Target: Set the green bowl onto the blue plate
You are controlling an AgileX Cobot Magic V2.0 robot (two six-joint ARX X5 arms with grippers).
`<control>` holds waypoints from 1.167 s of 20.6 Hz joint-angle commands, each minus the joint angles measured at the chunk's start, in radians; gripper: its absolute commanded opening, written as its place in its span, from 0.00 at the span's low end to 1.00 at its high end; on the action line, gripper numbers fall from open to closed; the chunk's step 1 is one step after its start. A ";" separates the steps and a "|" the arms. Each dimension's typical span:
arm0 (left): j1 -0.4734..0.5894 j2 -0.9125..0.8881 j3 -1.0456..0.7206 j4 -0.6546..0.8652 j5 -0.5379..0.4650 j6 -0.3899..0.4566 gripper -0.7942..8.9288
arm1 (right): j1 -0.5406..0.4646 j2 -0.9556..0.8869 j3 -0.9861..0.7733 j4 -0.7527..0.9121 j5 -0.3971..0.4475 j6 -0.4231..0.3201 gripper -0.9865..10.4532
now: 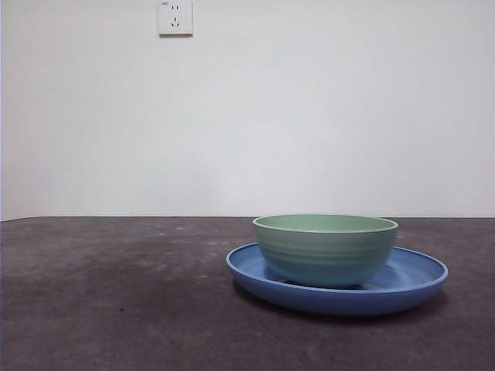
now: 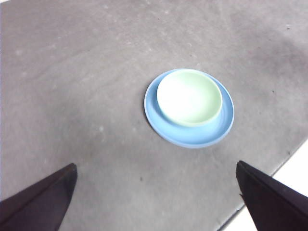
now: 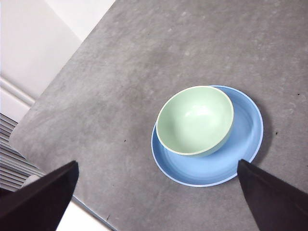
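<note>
The green bowl (image 1: 326,249) is seated upright on the blue plate (image 1: 418,279), right of centre on the dark grey bench (image 1: 116,294); in the front view it is set slightly toward the plate's left side. The left tool (image 2: 154,202) and right tool (image 3: 156,197) are both held high above the bench, jaws spread wide, nothing gripped. A wall socket (image 1: 175,17) is seen behind.

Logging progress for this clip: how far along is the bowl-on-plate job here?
It looks done: the green bowl sits upright on the blue plate, off-centre toward one side of the rim. Nothing is in hand; the left gripper and right gripper are both open, high above the table. Nothing visible remains.
</note>
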 commanded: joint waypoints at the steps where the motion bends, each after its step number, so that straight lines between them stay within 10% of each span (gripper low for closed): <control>1: -0.006 -0.143 -0.116 0.048 -0.002 -0.039 0.63 | 0.004 0.002 0.018 0.009 0.000 -0.009 0.57; 8: -0.006 -0.428 -0.300 0.013 0.120 -0.065 0.63 | 0.004 0.002 0.018 0.008 -0.001 -0.008 0.57; 24: -0.006 -0.445 -0.301 0.009 0.133 -0.031 0.63 | 0.004 0.003 0.018 -0.038 0.000 0.059 0.56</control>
